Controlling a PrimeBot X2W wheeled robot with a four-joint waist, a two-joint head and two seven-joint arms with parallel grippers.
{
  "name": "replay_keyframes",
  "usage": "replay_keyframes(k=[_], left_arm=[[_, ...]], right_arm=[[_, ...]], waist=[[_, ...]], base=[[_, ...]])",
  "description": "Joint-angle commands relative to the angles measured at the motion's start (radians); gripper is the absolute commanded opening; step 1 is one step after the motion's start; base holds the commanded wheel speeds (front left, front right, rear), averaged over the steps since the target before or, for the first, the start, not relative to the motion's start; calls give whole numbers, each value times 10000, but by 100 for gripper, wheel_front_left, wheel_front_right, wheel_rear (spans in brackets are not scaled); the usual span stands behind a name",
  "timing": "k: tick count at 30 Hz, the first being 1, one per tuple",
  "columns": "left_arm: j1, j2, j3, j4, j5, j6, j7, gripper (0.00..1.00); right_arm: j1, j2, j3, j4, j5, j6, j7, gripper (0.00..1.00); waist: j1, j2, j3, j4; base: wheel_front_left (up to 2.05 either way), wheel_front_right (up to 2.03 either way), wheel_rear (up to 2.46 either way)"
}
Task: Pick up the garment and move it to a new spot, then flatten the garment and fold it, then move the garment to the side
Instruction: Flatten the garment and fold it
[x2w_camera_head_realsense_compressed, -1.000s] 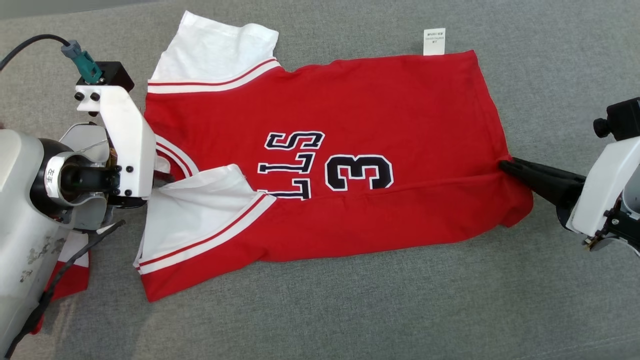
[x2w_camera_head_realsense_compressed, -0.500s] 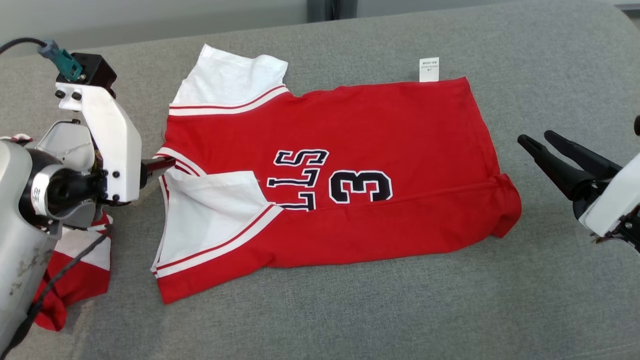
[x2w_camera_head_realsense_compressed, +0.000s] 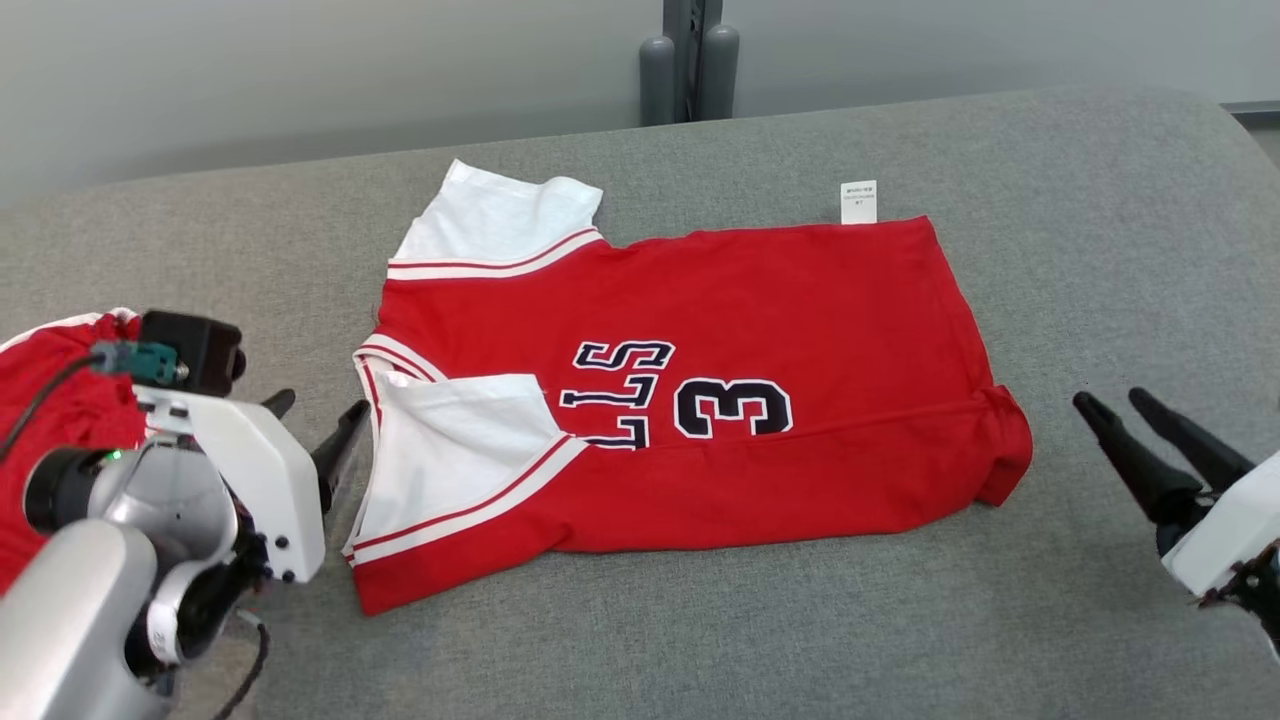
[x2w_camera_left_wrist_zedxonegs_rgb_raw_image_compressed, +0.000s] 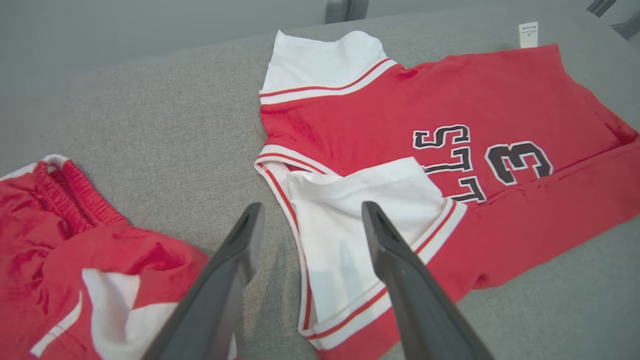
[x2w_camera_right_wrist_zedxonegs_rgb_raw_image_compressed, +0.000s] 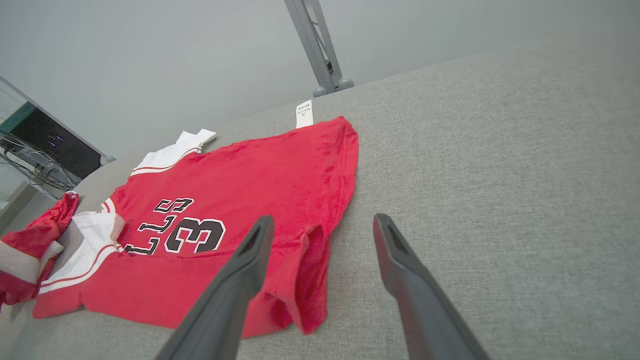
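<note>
The garment (x2w_camera_head_realsense_compressed: 760, 300) is a red jersey with white sleeves and a black number 3, lying flat on the grey cushioned surface (x2w_camera_head_realsense_compressed: 1100, 230). Its near long edge is folded up over the body, and a white sleeve (x2w_camera_head_realsense_compressed: 460, 430) lies on top. My left gripper (x2w_camera_head_realsense_compressed: 320, 405) stands open just left of the collar, touching nothing. The left wrist view has the left gripper (x2w_camera_left_wrist_zedxonegs_rgb_raw_image_compressed: 312, 207) above the collar edge and the garment (x2w_camera_left_wrist_zedxonegs_rgb_raw_image_compressed: 350, 120). Beyond the hem, my right gripper (x2w_camera_head_realsense_compressed: 1110, 398) is open and apart from the cloth. The right wrist view shows the right gripper (x2w_camera_right_wrist_zedxonegs_rgb_raw_image_compressed: 324, 219) by the garment (x2w_camera_right_wrist_zedxonegs_rgb_raw_image_compressed: 260, 170).
A second red and white garment (x2w_camera_head_realsense_compressed: 60, 400) lies bunched at the far left, behind my left arm. A white label (x2w_camera_head_realsense_compressed: 858, 202) sticks out of the jersey's far edge. A grey post (x2w_camera_head_realsense_compressed: 690, 60) stands behind the surface. A dark monitor (x2w_camera_right_wrist_zedxonegs_rgb_raw_image_compressed: 50, 145) sits off to the left.
Both grippers have opened, let go of the jersey and drawn back from its collar and hem. The head camera has tilted up, so the whole picture shifted down.
</note>
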Motion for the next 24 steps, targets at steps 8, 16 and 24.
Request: replay_keyframes(k=[8,16,24], left_arm=[[1848,-607,-185,-427,803,1228,-1630,100],[2526,-947,-273,-347,920,1793,-2053,100],[2631,-1230,-486,349,852,1792,-2094,100]], right_arm=[[792,524,388,324,-5,6,-113,100],[623,937,909,906,-456,6,40,100],[364,1286,1244,1418,-834,6,-29,100]], waist=[[0,-1,-46,245],[0,-1,39,357],[0,-1,88,373]], base=[[0,0,0],[0,0,0],[0,0,0]])
